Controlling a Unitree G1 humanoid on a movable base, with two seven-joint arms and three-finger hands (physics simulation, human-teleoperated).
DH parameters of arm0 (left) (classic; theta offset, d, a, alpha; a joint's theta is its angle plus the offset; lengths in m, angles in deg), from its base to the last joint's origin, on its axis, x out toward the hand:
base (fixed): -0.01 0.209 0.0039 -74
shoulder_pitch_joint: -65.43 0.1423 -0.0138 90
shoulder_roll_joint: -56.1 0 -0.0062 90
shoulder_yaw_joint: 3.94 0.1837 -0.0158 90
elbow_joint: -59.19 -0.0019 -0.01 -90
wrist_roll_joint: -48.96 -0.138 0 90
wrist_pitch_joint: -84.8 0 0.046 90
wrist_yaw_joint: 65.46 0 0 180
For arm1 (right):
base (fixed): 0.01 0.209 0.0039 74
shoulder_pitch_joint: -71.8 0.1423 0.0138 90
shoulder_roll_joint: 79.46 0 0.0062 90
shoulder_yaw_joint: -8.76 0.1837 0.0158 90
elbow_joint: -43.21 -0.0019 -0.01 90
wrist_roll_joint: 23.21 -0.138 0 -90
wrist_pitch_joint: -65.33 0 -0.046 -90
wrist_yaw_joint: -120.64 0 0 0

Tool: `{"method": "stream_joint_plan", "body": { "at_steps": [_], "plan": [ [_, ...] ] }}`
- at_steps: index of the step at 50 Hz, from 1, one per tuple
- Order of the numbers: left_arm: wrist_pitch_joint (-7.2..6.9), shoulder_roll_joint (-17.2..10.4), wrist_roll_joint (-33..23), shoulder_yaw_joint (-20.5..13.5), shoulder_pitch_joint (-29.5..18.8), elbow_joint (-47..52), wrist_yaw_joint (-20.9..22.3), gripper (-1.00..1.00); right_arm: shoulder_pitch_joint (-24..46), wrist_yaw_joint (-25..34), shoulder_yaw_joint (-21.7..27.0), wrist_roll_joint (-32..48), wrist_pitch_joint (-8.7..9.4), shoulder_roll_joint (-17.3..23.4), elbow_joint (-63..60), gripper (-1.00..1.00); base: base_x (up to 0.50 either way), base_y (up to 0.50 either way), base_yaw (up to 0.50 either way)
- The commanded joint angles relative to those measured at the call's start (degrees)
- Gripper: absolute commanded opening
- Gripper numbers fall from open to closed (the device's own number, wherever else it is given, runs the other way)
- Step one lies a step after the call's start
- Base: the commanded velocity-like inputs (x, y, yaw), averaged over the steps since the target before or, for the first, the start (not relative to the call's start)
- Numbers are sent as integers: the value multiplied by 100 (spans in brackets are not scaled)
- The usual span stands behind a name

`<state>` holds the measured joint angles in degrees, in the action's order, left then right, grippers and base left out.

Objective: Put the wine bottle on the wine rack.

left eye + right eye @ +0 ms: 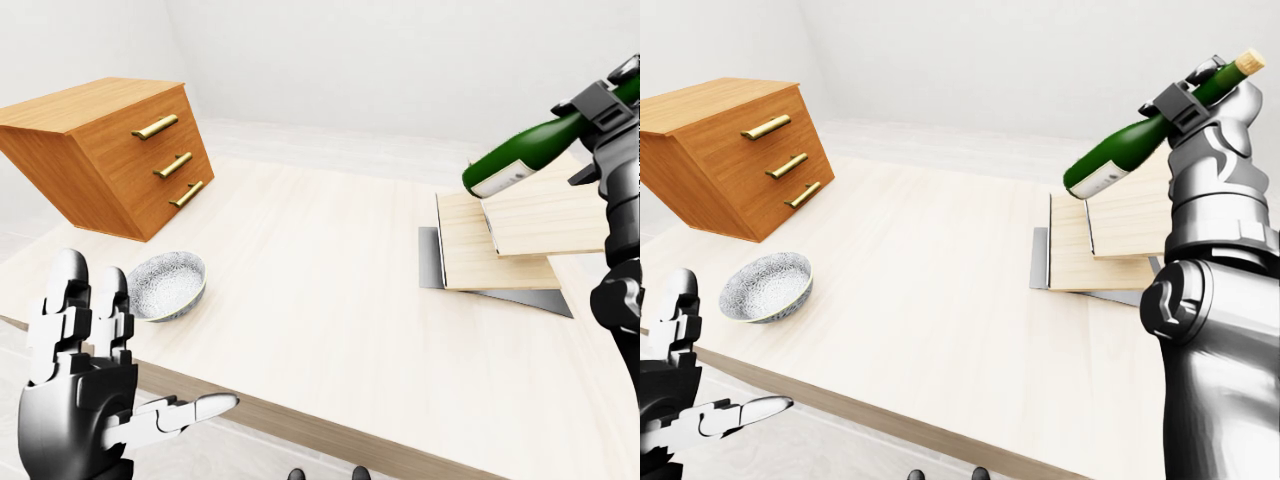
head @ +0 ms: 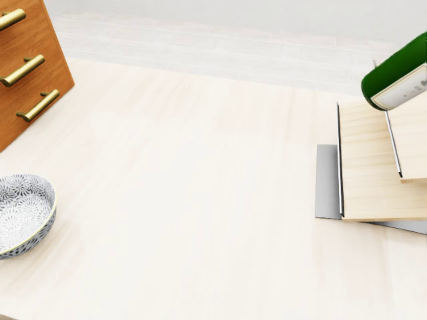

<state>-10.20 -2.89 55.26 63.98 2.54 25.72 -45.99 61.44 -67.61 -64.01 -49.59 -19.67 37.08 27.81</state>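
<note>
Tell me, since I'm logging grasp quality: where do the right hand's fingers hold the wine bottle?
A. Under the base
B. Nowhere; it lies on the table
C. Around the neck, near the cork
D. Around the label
C: in the right-eye view the right hand closes round the wine bottle at its neck, the base hanging free in the air.

Bright even light, soft faint shadows, sharp renders.

1. Head view is looking steeply down, close on the table, cropping the drawer chest and bowl at its left edge.
2. Left-eye and right-eye views are sitting farther back, facing across the table toward the wall.
3. All three are sharing the chest, the bowl and the wooden rack.
</note>
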Motion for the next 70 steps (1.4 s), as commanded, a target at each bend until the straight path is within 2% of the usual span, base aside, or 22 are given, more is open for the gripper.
{"method": "stream_joint_plan", "body": {
  "at_steps": [1, 12, 16, 19, 20, 44, 47, 51, 63, 70],
  "plan": [
    [0, -2, -35, 32, 10, -22, -16, 100, -27, 22, 77, 554, 0, 36, -30, -100, 0, 0, 0],
    [0, -12, 42, -43, 24, -93, -10, 100, 26, 45, -28, 992, 0, 76, -29, -100, 0, 0, 0],
    [0, -1, 12, -5, 19, -135, 3, 100, 162, 29, 125, 921, 0, 137, -61, -100, 0, 0, 0],
    [0, -4, 6, 14, 9, -84, -16, 100, 307, 0, 66, 1007, 0, 177, -72, -100, 0, 0, 0],
    [0, -8, -23, 49, 0, -80, -19, 100, 325, -152, 147, 957, 0, 183, -99, -100, 0, 0, 0],
    [0, 11, 12, 72, 38, -300, -17, 100, 394, -161, 96, 1072, 0, 253, -24, -100, 0, 0, 0],
    [0, -2, -3, 92, -3, -363, -52, 100, 343, -188, 203, 1024, 0, 274, 51, -100, 0, 0, 0],
    [0, -70, 13, 78, -83, -186, -146, 100, 324, 86, 424, 836, 0, 414, 211, -100, 0, 0, 0],
    [0, -113, 6, 136, -59, -85, -217, 100, 269, 56, 764, 546, 0, 622, 229, -100, 0, 0, 0],
    [0, -114, 18, 130, -40, -85, -227, 100, 91, -13, 879, 405, 0, 587, 189, -100, 0, 0, 0]
  ]
}}
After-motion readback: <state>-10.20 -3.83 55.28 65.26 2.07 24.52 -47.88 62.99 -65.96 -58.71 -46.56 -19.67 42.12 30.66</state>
